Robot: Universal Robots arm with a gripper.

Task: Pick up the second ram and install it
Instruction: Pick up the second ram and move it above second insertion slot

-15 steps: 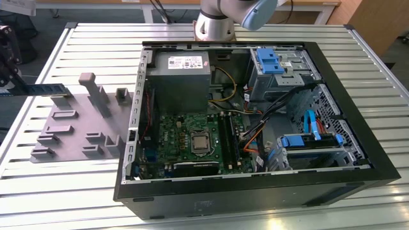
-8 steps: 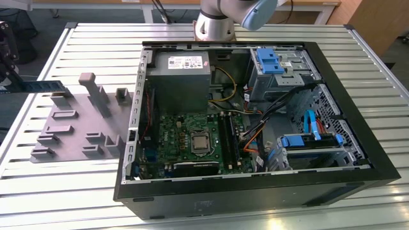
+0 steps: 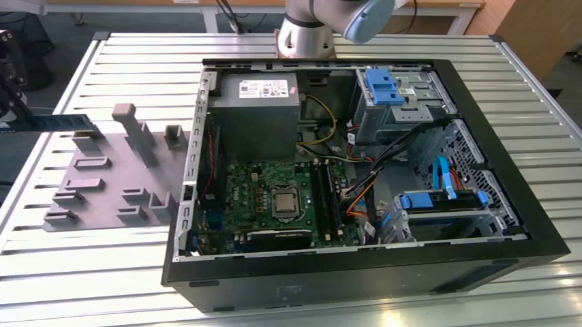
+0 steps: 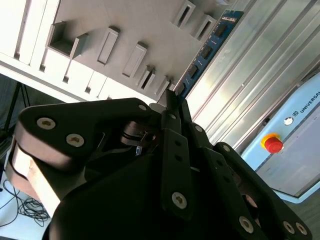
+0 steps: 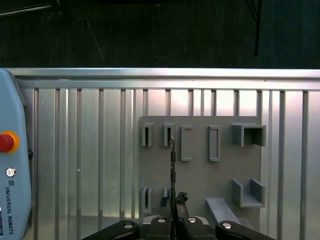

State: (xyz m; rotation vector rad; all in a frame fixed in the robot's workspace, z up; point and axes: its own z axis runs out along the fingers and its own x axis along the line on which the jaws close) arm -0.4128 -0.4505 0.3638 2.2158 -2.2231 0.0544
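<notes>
hand [image 4: 172,98] clamped on the second ram [image 4: 210,45] over gray tray [image 5: 200,180] beside open case [image 3: 364,272].

1 exterior camera, 2 wrist cameras.
Exterior high, angled down on computer case [image 3: 364,279]; wrist views close behind gripper [image 5: 173,202], sharing gray fixture plate [image 5: 200,175], slatted table [image 5: 100,150].

Place: robotics lab | evidence: slatted aluminium table [image 3: 91,286], opened PC tower [image 3: 364,276], teach pendant [image 5: 12,150]

The claw [image 4: 173,100] pinches the second ram [image 4: 209,46] — blue board, dark chips — near the grey fixture plate [image 4: 145,20].
</notes>
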